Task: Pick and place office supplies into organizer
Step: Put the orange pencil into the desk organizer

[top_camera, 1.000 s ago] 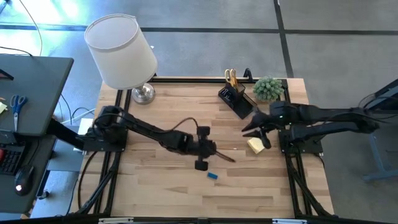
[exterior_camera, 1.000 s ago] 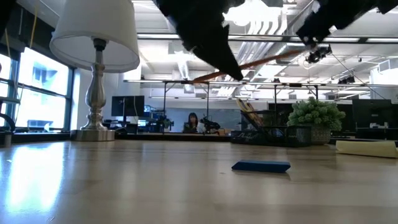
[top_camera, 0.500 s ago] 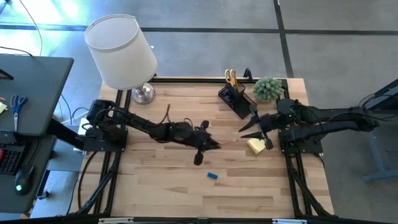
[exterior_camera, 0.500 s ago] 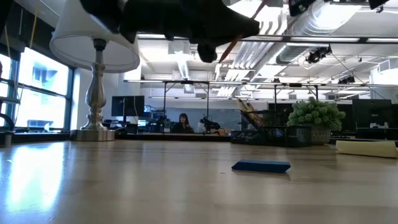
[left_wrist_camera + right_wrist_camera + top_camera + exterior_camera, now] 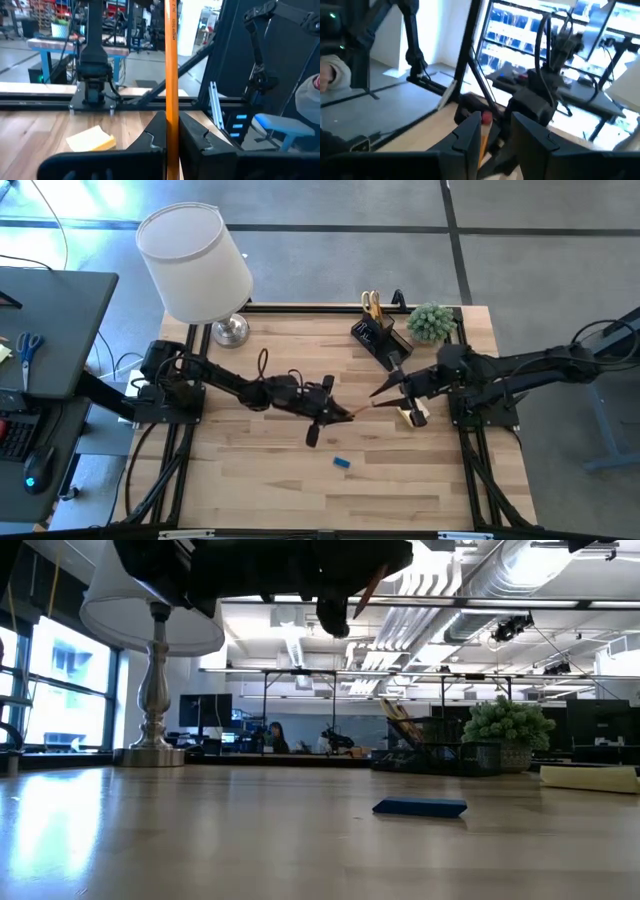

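Above mid-table, left gripper (image 5: 345,414) pinching pencil (image 5: 171,75)

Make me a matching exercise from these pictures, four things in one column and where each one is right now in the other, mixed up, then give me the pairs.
Things
1. orange pencil
2. blue eraser
3. yellow sticky-note pad
4. yellow-handled scissors

Places
A. standing in the organizer at the back of the table
B. lying alone on the wood at the front middle
C. clamped in the left tool, above the table
D. on the table under the right tool

Pairs: 1-C, 2-B, 3-D, 4-A
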